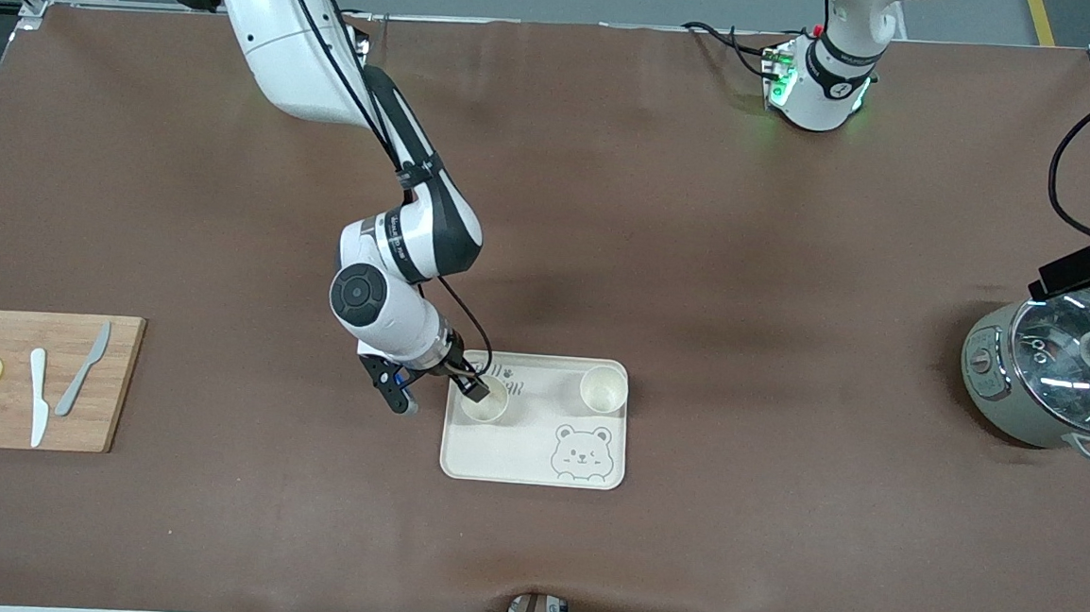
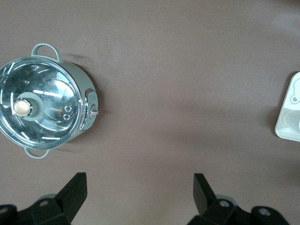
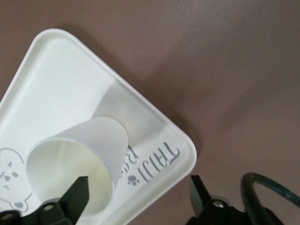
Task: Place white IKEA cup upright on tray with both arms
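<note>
Tray: cream, rounded corners, bear face and grey lettering; lies flat on the brown desk, roughly mid-desk and toward the front camera.
Held cup: white, mouth up, on the tray at its corner toward the right arm's end of the desk, beside the lettering; in the right wrist view it leans a little and one finger sits at its rim.
Second cup: white, upright, on the tray at the corner toward the left arm's end, apart from the first.
Right end effector: low over the tray, fingers spread, one at the held cup's mouth and the other outside its wall; not pinched on the cup.
Left end effector: fingers spread wide, holding nothing, over bare desk between the pot and the tray's edge.
Left arm: is moving.
Pot: grey-green with glass lid, at the left arm's end of the desk.
Cutting board: wooden, at the right arm's end, carrying two knives and two lemon slices.
</note>
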Controlling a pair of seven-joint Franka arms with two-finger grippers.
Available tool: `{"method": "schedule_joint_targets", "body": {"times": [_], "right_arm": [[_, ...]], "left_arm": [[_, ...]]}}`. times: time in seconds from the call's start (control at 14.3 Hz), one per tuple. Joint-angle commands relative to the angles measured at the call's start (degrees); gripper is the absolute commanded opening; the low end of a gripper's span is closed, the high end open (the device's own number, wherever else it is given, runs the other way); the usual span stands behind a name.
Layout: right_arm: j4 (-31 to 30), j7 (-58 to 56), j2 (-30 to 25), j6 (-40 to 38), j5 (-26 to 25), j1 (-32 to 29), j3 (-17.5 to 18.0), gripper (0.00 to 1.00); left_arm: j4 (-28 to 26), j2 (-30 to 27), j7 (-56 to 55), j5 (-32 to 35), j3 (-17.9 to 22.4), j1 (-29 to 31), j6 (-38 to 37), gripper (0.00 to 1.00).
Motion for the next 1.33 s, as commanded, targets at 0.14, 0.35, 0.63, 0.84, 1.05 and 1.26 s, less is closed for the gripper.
{"method": "schedule_joint_targets", "body": {"times": [0.14,0.35,0.63,0.84,1.05,1.26], "right_arm": [[8.5,0.69,-3.13,-17.44,-1.26,-3.59,-0.43,1.0],[12.29,-0.11,-7.16,-31.68,-0.47,-9.65,0.09,1.0],[12.74,0.24,-11.47,-37.96,-1.34,-14.4,-0.52,1.0],[15.02,-2.29,-14.2,-37.96,-3.19,-18.44,-2.28,1.0],[14.68,-7.98,-17.53,-38.31,-3.19,-23.1,-1.93,1.0],[14.94,-24.34,-18.16,-46.82,-3.37,-28.54,-2.63,1.0]], "left_arm": [[-6.31,-7.02,0.47,0.18,-1.49,0.2,-0.12,1.0],[-7.37,-7.82,0.56,-0.87,-2.46,0.2,2.07,1.0],[-9.12,-8.08,0.56,-1.31,-4.04,-0.33,5.42,1.0],[-9.13,-8.08,0.47,-1.14,-4.91,-0.5,5.6,1.0],[-9.22,-8.17,0.38,-0.88,-5.01,-0.5,5.6,1.0],[-9.39,-9.14,-0.15,-1.14,-5.27,-0.24,5.42,1.0]]}}
